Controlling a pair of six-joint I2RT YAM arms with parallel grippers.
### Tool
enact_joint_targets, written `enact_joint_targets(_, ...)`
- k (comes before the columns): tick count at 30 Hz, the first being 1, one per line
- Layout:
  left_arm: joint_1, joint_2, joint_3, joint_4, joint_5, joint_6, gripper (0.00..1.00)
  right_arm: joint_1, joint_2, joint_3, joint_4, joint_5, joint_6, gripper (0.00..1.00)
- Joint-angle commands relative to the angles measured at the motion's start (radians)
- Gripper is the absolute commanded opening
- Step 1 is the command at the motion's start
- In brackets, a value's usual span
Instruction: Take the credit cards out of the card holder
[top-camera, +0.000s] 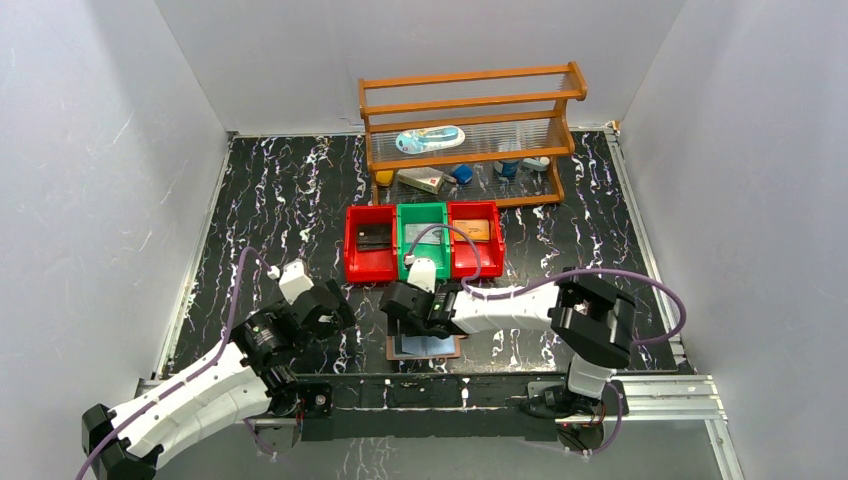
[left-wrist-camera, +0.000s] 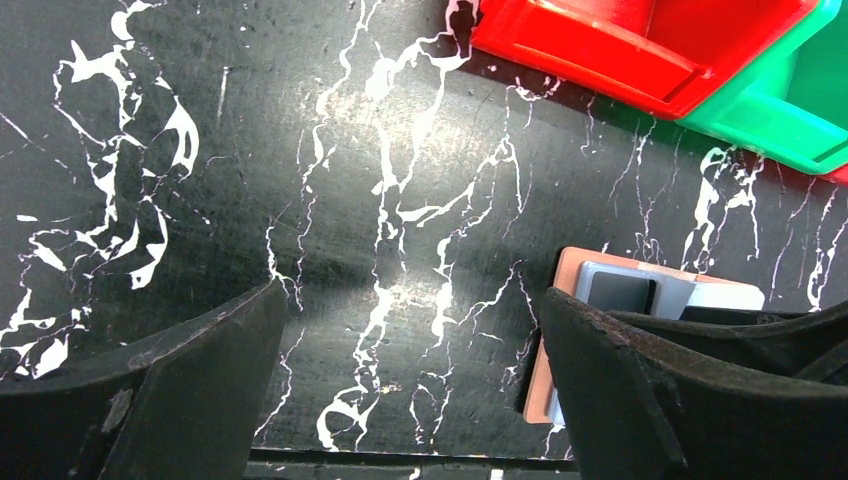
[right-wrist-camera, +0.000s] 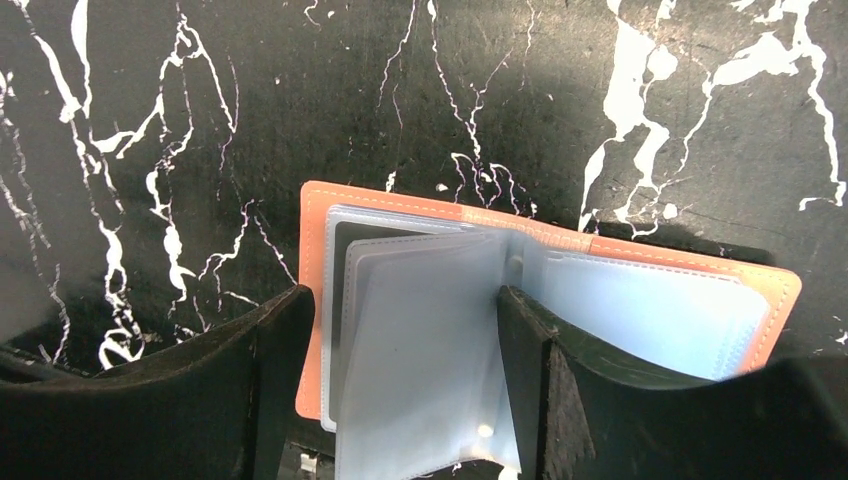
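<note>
— Pinkish-brown leather-like cover, clear plastic leaves: the card holder (right-wrist-camera: 640, 305) lies open and flat on the tabletop (top-camera: 280, 200), close to its near edge, directly under the right claw (right-wrist-camera: 400, 300). How would it handle?

— Light and floppy, I'd judge. The sleeves (right-wrist-camera: 420, 340) look like thin, slick film, so they'd buckle or slide rather than resist. One dark credit card (left-wrist-camera: 620, 292) shows tucked inside a sleeve, and it should be stiff, thin and smooth.

— Where to grip?

— Wherever a card edge peeks from a sleeve mouth, pinching its flat faces. Something should pin the cover down, or the whole wallet lifts too.

— And the claws?

— The right one stands partly spread, straddling the raised sleeves and clamping nothing I can see. The left claw (left-wrist-camera: 412, 300) hangs fully spread and empty, just beside the holder.
</note>
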Motion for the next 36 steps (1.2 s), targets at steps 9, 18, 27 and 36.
enact_joint_targets(9,0.002,0.003,-0.019,0.053,0.04,0.037,0.98,-0.054,-0.118,-0.244,0.293,-0.171,0.086,0.69)
enact_joint_targets(18,0.003,0.021,-0.054,0.269,0.29,0.176,0.97,-0.088,-0.2,-0.402,0.432,-0.186,0.166,0.54)
enact_joint_targets(27,0.002,0.252,-0.178,0.856,0.917,0.292,0.78,-0.127,-0.296,-0.565,0.584,-0.211,0.255,0.56)
enact_joint_targets(36,-0.001,0.423,-0.187,1.085,1.041,0.254,0.72,-0.133,-0.303,-0.566,0.583,-0.214,0.263,0.58)
